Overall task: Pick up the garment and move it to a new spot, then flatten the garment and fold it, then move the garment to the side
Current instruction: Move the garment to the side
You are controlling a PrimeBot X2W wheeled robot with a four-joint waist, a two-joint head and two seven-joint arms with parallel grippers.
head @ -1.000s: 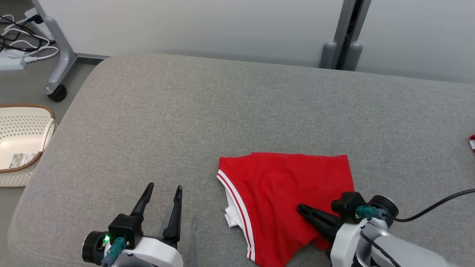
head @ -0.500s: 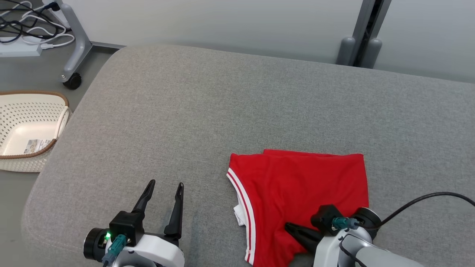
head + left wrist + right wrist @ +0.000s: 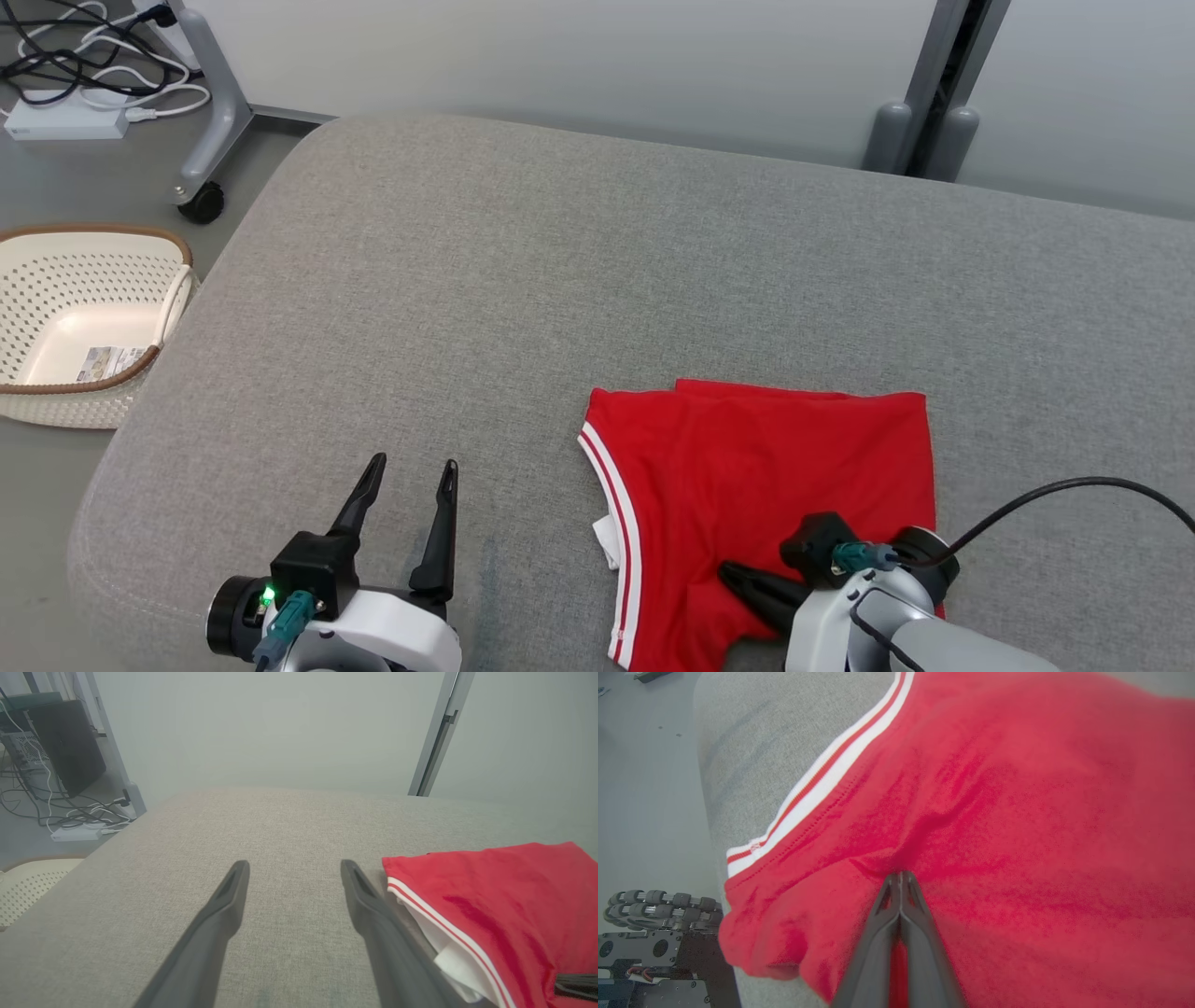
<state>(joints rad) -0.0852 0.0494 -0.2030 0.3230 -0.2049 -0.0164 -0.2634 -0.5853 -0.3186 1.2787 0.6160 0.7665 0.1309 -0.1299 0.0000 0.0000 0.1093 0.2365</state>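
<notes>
Now your right gripper (image 3: 726, 571) rests on the red garment (image 3: 766, 467), fingers pressed together, perhaps nipping a pucker. Your left gripper (image 3: 414, 463) hangs spread over the grey cushion (image 3: 560, 280)

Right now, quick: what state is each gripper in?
Left gripper: open, holding nothing.
Right gripper: shut, pinching a fold of the red garment.

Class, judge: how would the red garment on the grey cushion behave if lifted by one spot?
Likely floppy: the red garment puckers at the right gripper, so it would drape. Probably light, lying thin and flat. It may unfold: layers sit loose at the striped edge.
</notes>
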